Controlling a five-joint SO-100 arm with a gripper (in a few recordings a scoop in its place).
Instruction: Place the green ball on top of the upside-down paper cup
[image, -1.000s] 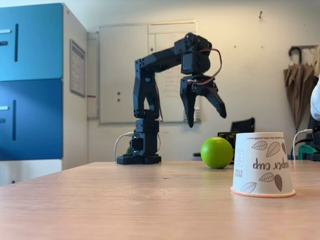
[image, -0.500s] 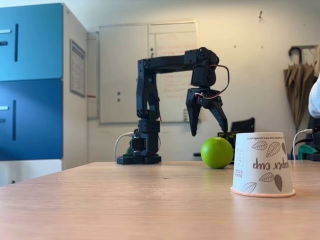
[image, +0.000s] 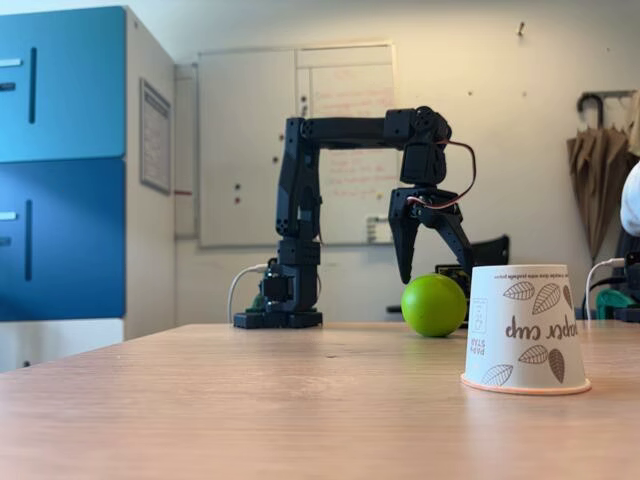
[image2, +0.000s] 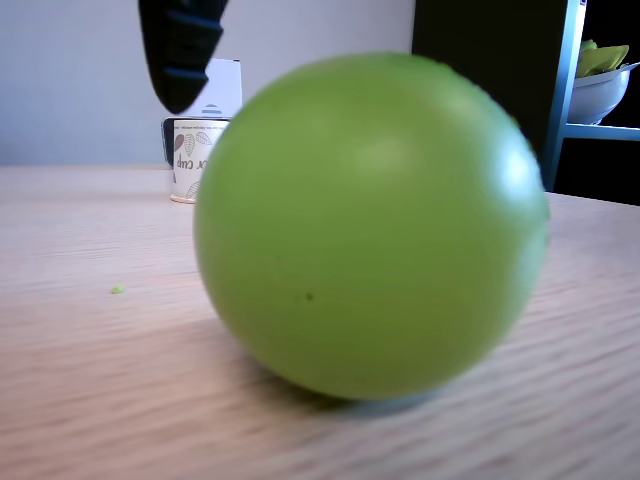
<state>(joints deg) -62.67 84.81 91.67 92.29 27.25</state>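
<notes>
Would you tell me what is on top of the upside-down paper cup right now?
Nothing: the upside-down paper cup's flat top is bare. The green ball rests on the table, the open gripper above it. The cup's inside is hidden.

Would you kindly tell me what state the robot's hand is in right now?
Hand: open, holding nothing, poised above the green ball.

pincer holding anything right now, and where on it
Nothing is held: the pincer is open above the green ball, which rests on the table.

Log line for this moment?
tool: open, above green ball | ball: on table | paper cup: upside-down, top bare
</notes>
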